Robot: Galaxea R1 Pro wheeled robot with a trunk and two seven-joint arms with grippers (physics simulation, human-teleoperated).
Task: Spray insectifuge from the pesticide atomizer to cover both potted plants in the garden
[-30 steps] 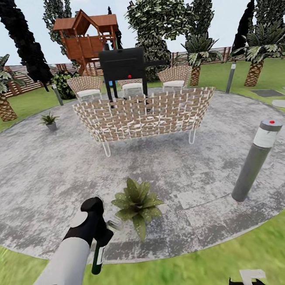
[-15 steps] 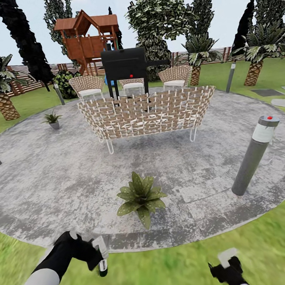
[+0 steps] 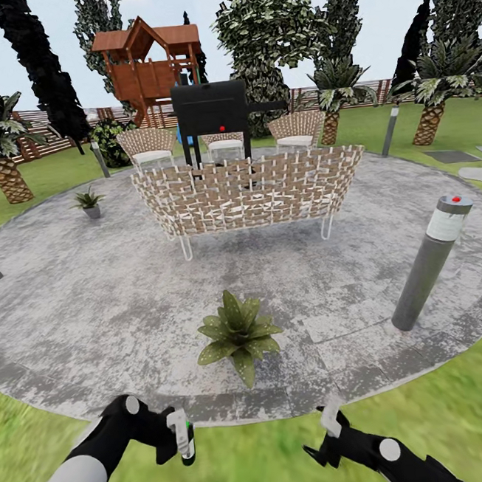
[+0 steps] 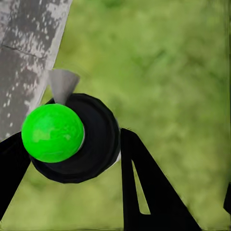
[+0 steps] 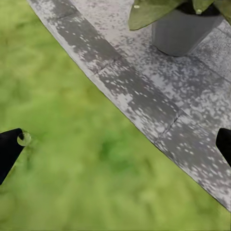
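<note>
Risk first: we hold the pesticide atomizer (image 3: 186,443) low over the lawn (image 3: 243,471), just off the near edge of the round patio (image 3: 92,308), and its nozzle does not look aimed at the near potted plant (image 3: 239,335). If we sprayed from this pose, we judge the mist would land on grass or paving rather than on the leaves, so coverage would be partial at best.

Our left gripper (image 3: 174,435) is clamped on the bottle; in the left wrist view its dark cap with a bright green tip (image 4: 53,133) sits between the black fingers (image 4: 144,187). The bottle is tiny, so a slight twist in the grasp could send the spray off target or let it slip out onto the grass.

Our right gripper (image 3: 329,432) hovers with its jaws spread and nothing between them, near the patio's edge, and the right wrist view looks across the kerb stones toward the plant's grey pot (image 5: 180,31).

The far potted plant (image 3: 89,200) stands well apart, toward the patio's far left edge, beyond the woven sofa (image 3: 249,192). Reaching it means driving; the grey bollard lamp (image 3: 430,262) and the sofa are things we could clip on the way.
</note>
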